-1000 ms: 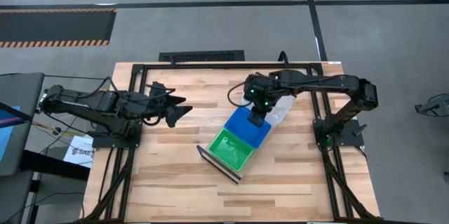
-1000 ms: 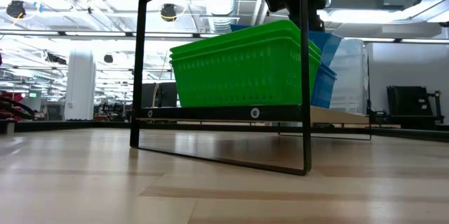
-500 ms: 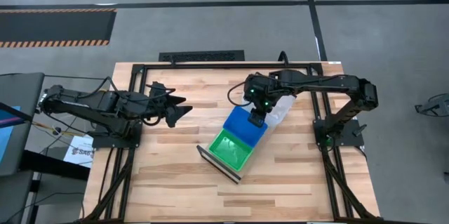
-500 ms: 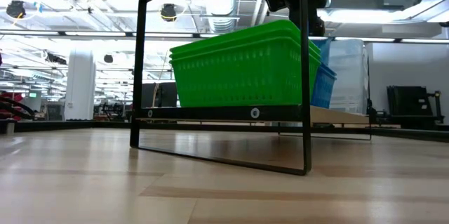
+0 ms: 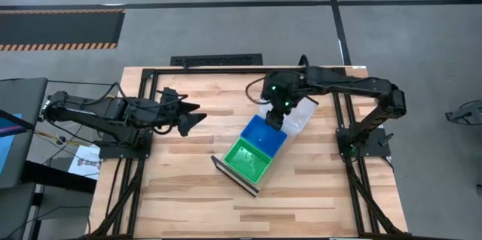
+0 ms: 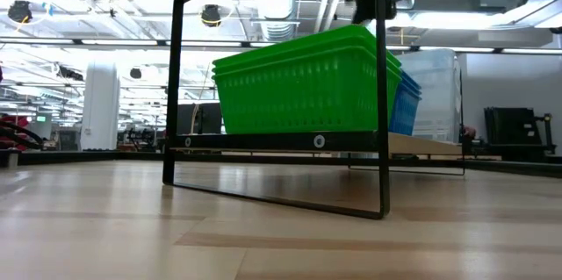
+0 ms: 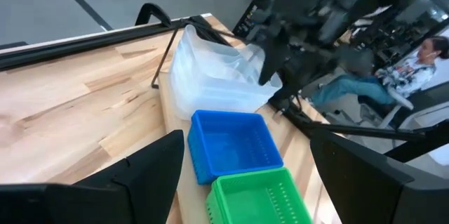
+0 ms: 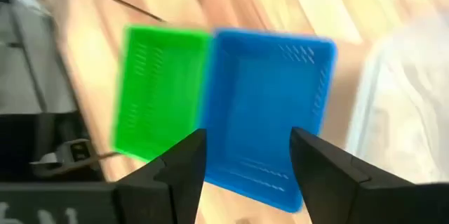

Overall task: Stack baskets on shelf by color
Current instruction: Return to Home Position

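Note:
Three stacks of baskets stand in a row on the shelf: green at the near end, blue in the middle, clear at the far end. In the low view the green stack rests on the board, with the blue and clear stacks behind it. My right gripper hovers open above the blue stack, holding nothing. My left gripper waits open over the table's left part, pointing at the shelf.
The shelf lies slantwise across the table's middle, with thin black frames at its ends. Bare wooden tabletop lies on the near and left sides. A seated person shows in the room beyond the table.
My right gripper has opened and let go of the top blue basket, then risen and drawn back toward the table's far edge. The basket, tilted up before, has dropped level onto the blue stack.

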Action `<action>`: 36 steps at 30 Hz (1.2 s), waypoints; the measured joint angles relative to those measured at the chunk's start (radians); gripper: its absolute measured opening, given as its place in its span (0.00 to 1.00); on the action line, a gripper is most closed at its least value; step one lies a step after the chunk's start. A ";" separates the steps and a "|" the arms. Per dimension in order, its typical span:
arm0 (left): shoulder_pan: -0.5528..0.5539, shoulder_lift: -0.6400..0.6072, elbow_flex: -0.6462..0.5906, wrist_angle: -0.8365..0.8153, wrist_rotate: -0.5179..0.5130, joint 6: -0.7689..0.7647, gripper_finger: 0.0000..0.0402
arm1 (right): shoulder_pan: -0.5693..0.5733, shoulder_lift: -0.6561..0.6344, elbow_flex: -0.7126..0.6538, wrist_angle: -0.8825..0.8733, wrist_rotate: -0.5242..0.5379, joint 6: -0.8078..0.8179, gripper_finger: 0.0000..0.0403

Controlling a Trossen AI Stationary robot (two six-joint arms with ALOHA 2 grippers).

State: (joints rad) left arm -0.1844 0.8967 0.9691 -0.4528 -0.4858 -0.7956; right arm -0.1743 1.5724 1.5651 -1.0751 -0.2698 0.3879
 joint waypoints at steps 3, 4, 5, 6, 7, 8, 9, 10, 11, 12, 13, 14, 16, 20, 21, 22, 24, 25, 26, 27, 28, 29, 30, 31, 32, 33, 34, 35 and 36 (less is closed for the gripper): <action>0.000 -0.001 0.000 0.025 -0.003 -0.014 0.74 | -0.003 -0.014 0.097 -0.010 -0.003 -0.027 0.55; 0.000 -0.005 0.000 0.037 -0.005 -0.018 0.74 | -0.003 -0.019 0.132 -0.012 -0.003 -0.044 0.55; 0.000 -0.009 0.000 0.051 -0.003 -0.021 0.74 | -0.001 -0.026 0.165 -0.022 -0.003 -0.065 0.55; 0.001 -0.013 0.000 0.080 0.012 -0.027 0.74 | 0.002 -0.032 0.201 -0.028 -0.002 -0.092 0.55; 0.005 -0.021 0.000 0.105 0.028 -0.031 0.74 | 0.005 -0.040 0.239 -0.025 -0.002 -0.124 0.55; 0.006 -0.033 0.002 0.114 0.035 -0.032 0.74 | 0.008 -0.052 0.277 -0.030 -0.002 -0.155 0.55; 0.007 -0.042 0.014 0.123 0.035 -0.028 0.74 | 0.010 -0.064 0.317 -0.051 -0.001 -0.187 0.55; 0.007 -0.051 0.035 0.141 0.034 -0.021 0.74 | 0.012 -0.075 0.355 -0.061 0.003 -0.235 0.55; 0.007 -0.064 0.056 0.148 0.024 -0.003 0.74 | 0.009 -0.086 0.394 -0.068 0.004 -0.292 0.55; 0.007 -0.079 0.076 0.141 -0.002 0.030 0.74 | 0.000 -0.094 0.431 -0.083 0.003 -0.339 0.55; 0.007 -0.087 0.094 0.141 -0.036 0.087 0.74 | -0.007 -0.103 0.465 -0.091 0.006 -0.361 0.55; 0.007 -0.095 0.113 0.144 -0.070 0.157 0.74 | -0.014 -0.116 0.497 -0.100 0.010 -0.357 0.55; 0.008 -0.118 0.141 0.127 -0.107 0.254 0.74 | -0.025 -0.148 0.539 -0.130 0.012 -0.360 0.55; 0.006 -0.174 0.154 0.123 0.007 0.389 0.74 | -0.034 -0.253 0.536 -0.127 -0.005 -0.446 0.55; 0.006 -0.191 0.153 0.122 0.040 0.443 0.74 | -0.040 -0.281 0.522 -0.113 -0.010 -0.447 0.55; 0.006 -0.207 0.146 0.128 0.061 0.469 0.74 | -0.048 -0.313 0.499 -0.102 -0.011 -0.449 0.55; 0.009 -0.246 0.124 0.121 0.078 0.490 0.74 | -0.061 -0.388 0.425 -0.064 -0.005 -0.447 0.55; 0.011 -0.269 0.106 0.116 0.085 0.495 0.74 | -0.066 -0.427 0.374 -0.033 -0.003 -0.441 0.55; 0.012 -0.298 0.080 0.112 0.086 0.494 0.74 | -0.070 -0.468 0.315 0.004 -0.003 -0.426 0.55; 0.013 -0.328 0.050 0.109 0.086 0.484 0.74 | -0.071 -0.514 0.242 0.044 -0.004 -0.406 0.55; 0.012 -0.363 0.014 0.108 0.092 0.471 0.74 | -0.071 -0.564 0.166 0.086 -0.005 -0.386 0.55; 0.013 -0.397 -0.025 0.114 0.103 0.456 0.74 | -0.070 -0.613 0.078 0.145 -0.010 -0.369 0.55; 0.012 -0.432 -0.062 0.120 0.115 0.442 0.74 | -0.070 -0.659 -0.007 0.223 -0.012 -0.354 0.55; 0.012 -0.468 -0.104 0.135 0.131 0.430 0.74 | -0.070 -0.702 -0.091 0.301 -0.015 -0.337 0.55; 0.012 -0.501 -0.146 0.155 0.144 0.414 0.74 | -0.071 -0.747 -0.179 0.377 -0.018 -0.316 0.55; 0.012 -0.534 -0.190 0.183 0.156 0.400 0.74 | -0.071 -0.790 -0.259 0.447 -0.020 -0.290 0.55; 0.012 -0.565 -0.231 0.210 0.167 0.391 0.74 | -0.071 -0.828 -0.337 0.510 -0.020 -0.263 0.55; 0.012 -0.593 -0.269 0.242 0.175 0.384 0.74 | -0.071 -0.865 -0.412 0.565 -0.022 -0.235 0.55; 0.012 -0.620 -0.305 0.268 0.184 0.373 0.74 | -0.071 -0.904 -0.484 0.623 -0.024 -0.207 0.55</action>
State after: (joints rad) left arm -0.1722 0.2765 0.6644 -0.1847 -0.3020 -0.4222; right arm -0.2454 0.6682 1.0812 -0.4521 -0.2939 0.1808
